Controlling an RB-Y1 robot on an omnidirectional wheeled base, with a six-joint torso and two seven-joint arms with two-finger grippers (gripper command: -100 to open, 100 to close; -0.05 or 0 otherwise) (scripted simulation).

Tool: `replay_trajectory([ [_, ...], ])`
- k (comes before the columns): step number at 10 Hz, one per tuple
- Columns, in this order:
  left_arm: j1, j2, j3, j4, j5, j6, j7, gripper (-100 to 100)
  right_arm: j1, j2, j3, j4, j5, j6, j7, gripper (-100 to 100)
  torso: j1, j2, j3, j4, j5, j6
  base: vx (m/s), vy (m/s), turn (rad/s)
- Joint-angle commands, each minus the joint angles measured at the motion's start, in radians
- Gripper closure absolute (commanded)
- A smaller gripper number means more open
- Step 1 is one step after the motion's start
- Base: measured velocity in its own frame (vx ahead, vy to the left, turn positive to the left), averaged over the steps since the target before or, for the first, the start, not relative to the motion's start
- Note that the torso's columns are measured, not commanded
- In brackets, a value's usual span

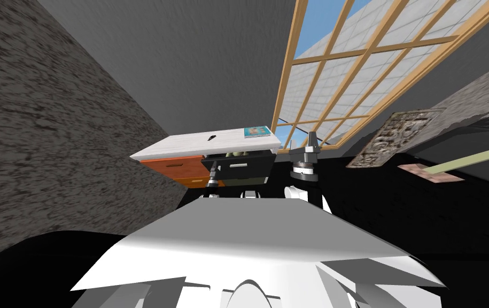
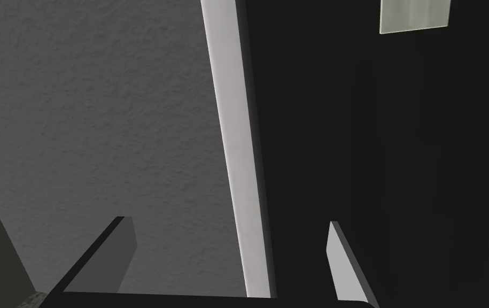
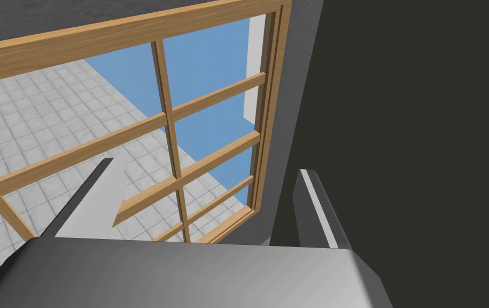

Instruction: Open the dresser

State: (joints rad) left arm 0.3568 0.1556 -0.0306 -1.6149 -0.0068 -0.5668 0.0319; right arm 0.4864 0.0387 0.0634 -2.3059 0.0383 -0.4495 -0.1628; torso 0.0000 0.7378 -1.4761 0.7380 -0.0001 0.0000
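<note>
The dresser (image 1: 176, 165), a low piece with a white wood-grain top and orange fronts, stands against the rough grey wall (image 1: 51, 133) just left of the window, straight ahead of the robot. At its right end a dark, almost black drawer (image 1: 248, 169) juts forward of the orange fronts, carrying a short pale bar handle (image 1: 239, 164), and a few pale things, too small to name, show over its upper edge. On the dresser's top a small black object (image 1: 211, 138) lies near the middle, and a flat teal-covered book (image 1: 256, 131) sits at the right end, close to the back corner. The left gripper (image 2: 227, 222) is raised at the left edge of the dark drawer, its jaws spread wide with nothing between them touching; in the left wrist view a narrow white strip (image 2: 235, 133) runs up between the two fingers (image 2: 344, 262), the grey wall to one side and the dark drawer front with its pale handle to the other. The right gripper (image 3: 206, 166) is held up just right of the dresser's right end, near the large window with a light wooden grid frame (image 1: 344, 80), its jaws also spread and empty. Farther right lie a grey patterned panel (image 1: 393, 136) and a pale green pole with a flat pink head (image 1: 473, 159), over a black area (image 1: 398, 214).
</note>
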Motion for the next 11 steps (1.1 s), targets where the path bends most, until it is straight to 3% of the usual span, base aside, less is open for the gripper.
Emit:
replay_trajectory([
  [1, -0.014, -0.009, -0.002, 0.073, -0.004, -0.008, -0.005, -100, 0.000, 0.000, 0.000, 0.000, 0.000, 0.000, 0.000, 0, 0.000, 0.000, 0.000, 0.000, 0.000, 0.000, 0.009, -0.063, -0.007],
  [6, -0.043, -0.054, -0.006, 0.200, -0.011, -0.019, -0.015, -100, 0.000, 0.000, 0.000, 0.000, 0.000, 0.000, 0.000, 0, 0.000, 0.000, 0.000, 0.000, 0.000, 0.000, -0.001, -0.063, -0.006],
  [11, -0.060, -0.154, -0.008, 0.276, -0.015, -0.026, -0.020, -100, 0.000, 0.000, 0.000, 0.000, 0.000, 0.000, 0.000, 0, 0.000, 0.001, 0.000, 0.000, 0.000, 0.000, 0.005, -0.040, -0.004],
])
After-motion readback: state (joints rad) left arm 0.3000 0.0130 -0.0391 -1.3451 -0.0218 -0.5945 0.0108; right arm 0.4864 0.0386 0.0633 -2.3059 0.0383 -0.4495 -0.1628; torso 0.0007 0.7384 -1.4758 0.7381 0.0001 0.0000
